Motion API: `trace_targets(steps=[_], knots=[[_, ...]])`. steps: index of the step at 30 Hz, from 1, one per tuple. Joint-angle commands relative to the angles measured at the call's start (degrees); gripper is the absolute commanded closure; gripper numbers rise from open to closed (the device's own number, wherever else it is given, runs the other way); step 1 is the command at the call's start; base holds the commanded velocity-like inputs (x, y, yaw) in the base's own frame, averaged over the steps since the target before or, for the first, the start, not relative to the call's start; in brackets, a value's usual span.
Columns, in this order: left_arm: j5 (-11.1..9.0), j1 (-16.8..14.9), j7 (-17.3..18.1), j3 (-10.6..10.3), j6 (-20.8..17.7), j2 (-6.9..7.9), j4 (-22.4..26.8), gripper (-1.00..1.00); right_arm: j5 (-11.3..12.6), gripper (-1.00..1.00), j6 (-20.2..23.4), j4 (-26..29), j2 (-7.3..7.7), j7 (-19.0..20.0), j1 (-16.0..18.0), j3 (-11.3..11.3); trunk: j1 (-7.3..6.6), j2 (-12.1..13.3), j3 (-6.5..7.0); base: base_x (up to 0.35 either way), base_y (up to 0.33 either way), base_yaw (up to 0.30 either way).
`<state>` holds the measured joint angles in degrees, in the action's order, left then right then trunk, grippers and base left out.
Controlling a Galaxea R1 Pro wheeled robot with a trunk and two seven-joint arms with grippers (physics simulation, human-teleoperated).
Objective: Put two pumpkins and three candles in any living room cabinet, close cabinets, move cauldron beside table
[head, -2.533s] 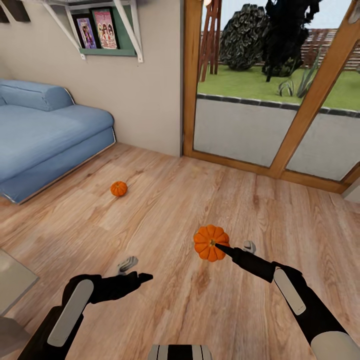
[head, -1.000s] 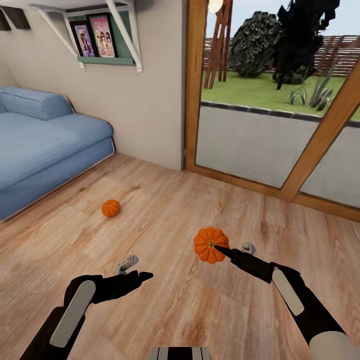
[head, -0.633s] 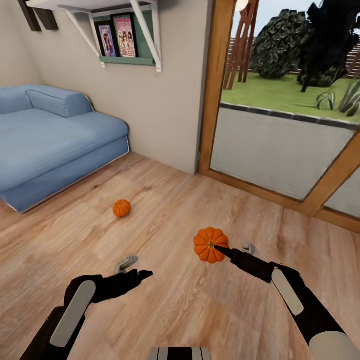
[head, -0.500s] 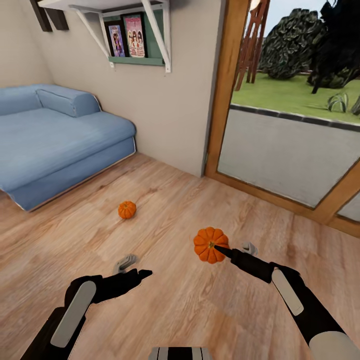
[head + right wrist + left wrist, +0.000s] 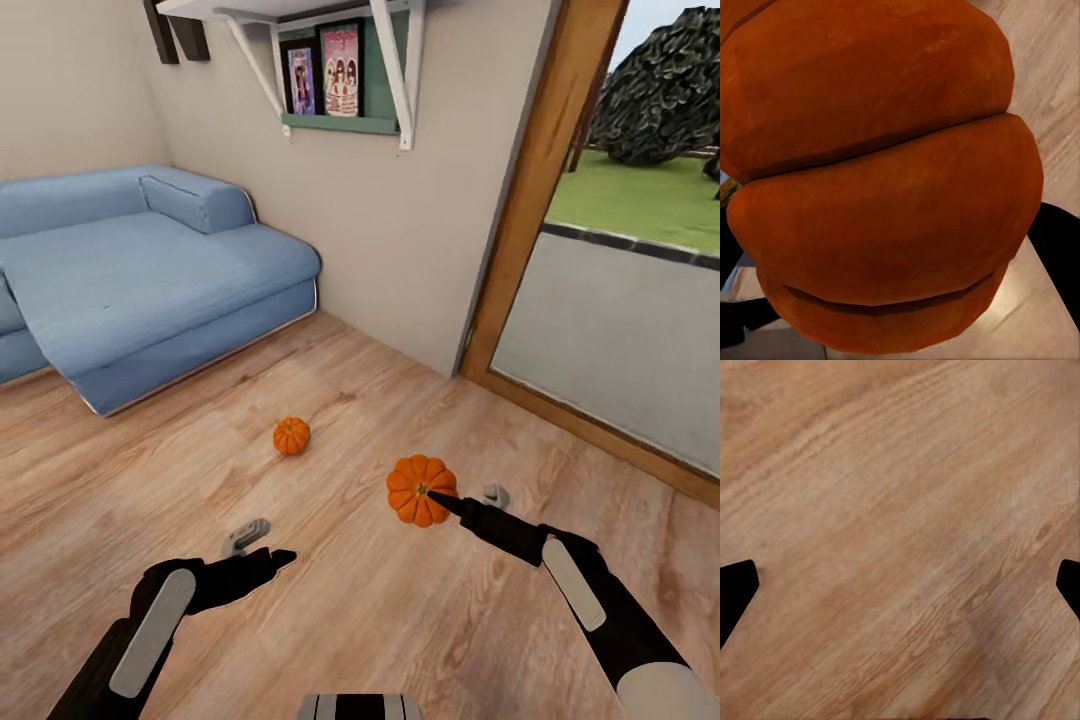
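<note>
My right gripper is shut on an orange ribbed pumpkin, held above the wood floor; close up, the pumpkin sits between the dark fingertips. A second, smaller-looking pumpkin lies on the floor ahead and to the left, short of the sofa. My left gripper hangs open over bare floor, its fingertips wide apart with nothing between them. Candles, cabinet and cauldron are out of view.
A blue sofa fills the left side against the beige wall. A wall shelf with pictures hangs above. A wood-framed glass door to the garden stands at the right. Open plank floor lies around both arms.
The whole view has swung left: sofa, shelf and floor pumpkin shifted right in the picture. Both arms keep their pose, the right still holding its pumpkin.
</note>
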<state>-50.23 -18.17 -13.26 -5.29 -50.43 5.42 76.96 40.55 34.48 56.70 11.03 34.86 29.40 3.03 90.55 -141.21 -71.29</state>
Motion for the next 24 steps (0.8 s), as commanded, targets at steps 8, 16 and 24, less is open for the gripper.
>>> trace_targets(steps=[8, 16, 24], knots=[[3.46, -0.06, -0.94, -0.07, 3.17, -0.14, -0.85, -1.00, 0.93, 1.00, 0.49, 0.07, 0.05, -0.06, -0.02, 0.05, 0.02, -0.02, -0.04, 0.344, 0.000, 0.286], [4.65, -0.05, -11.77, -1.69, 8.02, -1.86, -2.70, -1.00, 0.93, 1.00, 0.40, 0.07, 0.05, -0.06, 0.00, 0.05, 0.02, -0.02, -0.04, 0.342, -0.024, 0.215], [4.88, -0.10, -12.66, -3.73, 8.32, -2.46, -2.99, -1.00, 0.97, 1.00, 0.41, 0.07, 0.05, -0.06, 0.00, 0.05, 0.02, -0.02, -0.04, 0.282, -0.150, 0.010]])
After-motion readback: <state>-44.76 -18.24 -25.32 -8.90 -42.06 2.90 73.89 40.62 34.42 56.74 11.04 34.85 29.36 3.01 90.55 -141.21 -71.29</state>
